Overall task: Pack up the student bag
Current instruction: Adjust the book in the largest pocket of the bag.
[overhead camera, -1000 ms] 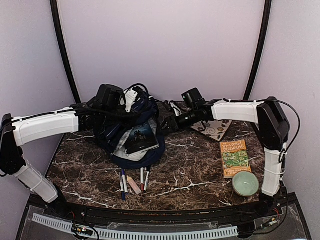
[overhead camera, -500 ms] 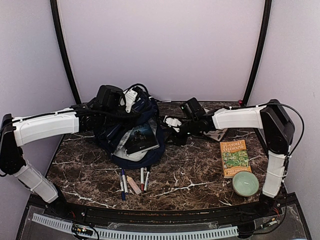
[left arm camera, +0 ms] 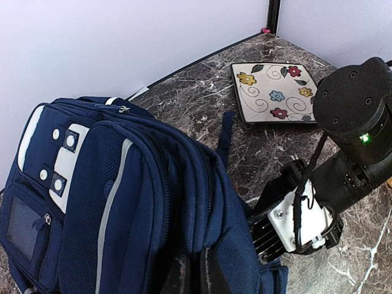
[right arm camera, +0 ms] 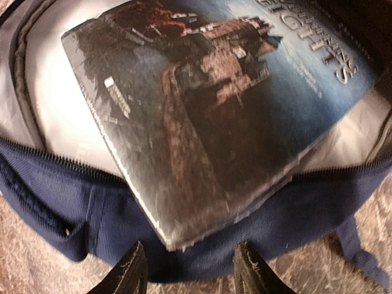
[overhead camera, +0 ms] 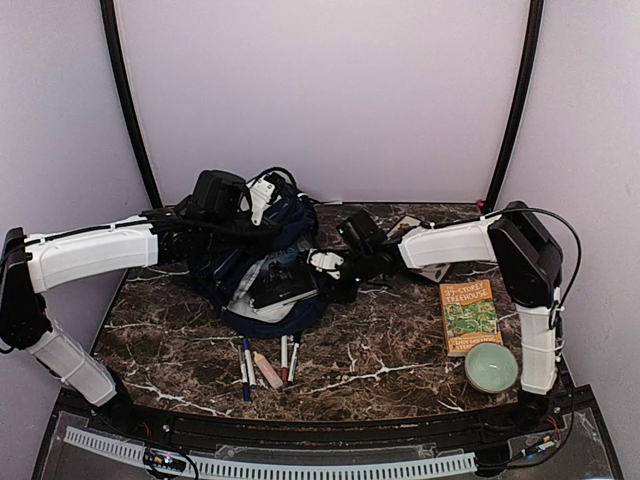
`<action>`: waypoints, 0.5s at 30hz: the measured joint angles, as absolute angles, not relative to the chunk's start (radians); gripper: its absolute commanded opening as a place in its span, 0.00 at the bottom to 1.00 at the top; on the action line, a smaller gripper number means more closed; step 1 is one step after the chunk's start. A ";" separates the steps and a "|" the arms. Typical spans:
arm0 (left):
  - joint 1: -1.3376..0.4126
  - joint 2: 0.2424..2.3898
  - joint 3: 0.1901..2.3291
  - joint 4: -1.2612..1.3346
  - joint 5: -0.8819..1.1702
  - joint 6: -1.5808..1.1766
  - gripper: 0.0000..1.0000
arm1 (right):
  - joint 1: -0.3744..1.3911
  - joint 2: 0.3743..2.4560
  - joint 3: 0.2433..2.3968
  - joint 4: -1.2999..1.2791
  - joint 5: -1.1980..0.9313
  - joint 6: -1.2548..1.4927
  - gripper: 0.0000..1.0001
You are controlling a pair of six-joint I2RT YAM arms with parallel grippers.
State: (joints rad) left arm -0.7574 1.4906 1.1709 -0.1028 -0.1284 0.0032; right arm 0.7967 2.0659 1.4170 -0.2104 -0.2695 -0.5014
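Observation:
The student bag [overhead camera: 235, 265] lies on the marble table with its mouth open toward the front; it fills the left wrist view [left arm camera: 122, 184]. A dark-covered book [overhead camera: 282, 280] sticks out of the mouth and shows large in the right wrist view [right arm camera: 214, 110]. My left gripper [overhead camera: 262, 200] is over the bag's back end, shut on bunched bag fabric [left arm camera: 211, 269]. My right gripper [overhead camera: 325, 265] is open and empty at the bag's right rim. Its fingertips [right arm camera: 131, 269] straddle the book's near corner without touching it.
An orange paperback [overhead camera: 469, 315] and a pale green bowl [overhead camera: 491, 366] lie at the right front. A flowered square plate [left arm camera: 275, 92] sits behind the right arm. Several pens and markers [overhead camera: 268, 362] lie in front of the bag.
My right gripper has moved left, from near the plate to the bag's mouth beside the dark book. The left arm and the bag have stayed still.

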 measured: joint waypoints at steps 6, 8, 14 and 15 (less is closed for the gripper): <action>-0.757 1.490 1.171 -0.102 -0.128 0.003 0.00 | 0.829 2.114 1.491 -0.198 -0.216 -0.502 0.43; -0.757 1.491 1.171 -0.103 -0.128 0.003 0.00 | 0.834 2.145 1.519 -0.187 -0.200 -0.492 0.42; -0.757 1.491 1.171 -0.103 -0.128 0.003 0.00 | 0.837 2.212 1.591 -0.153 -0.166 -0.433 0.40; -0.757 1.490 1.171 -0.102 -0.128 0.003 0.00 | 0.837 2.226 1.610 -0.143 -0.156 -0.419 0.40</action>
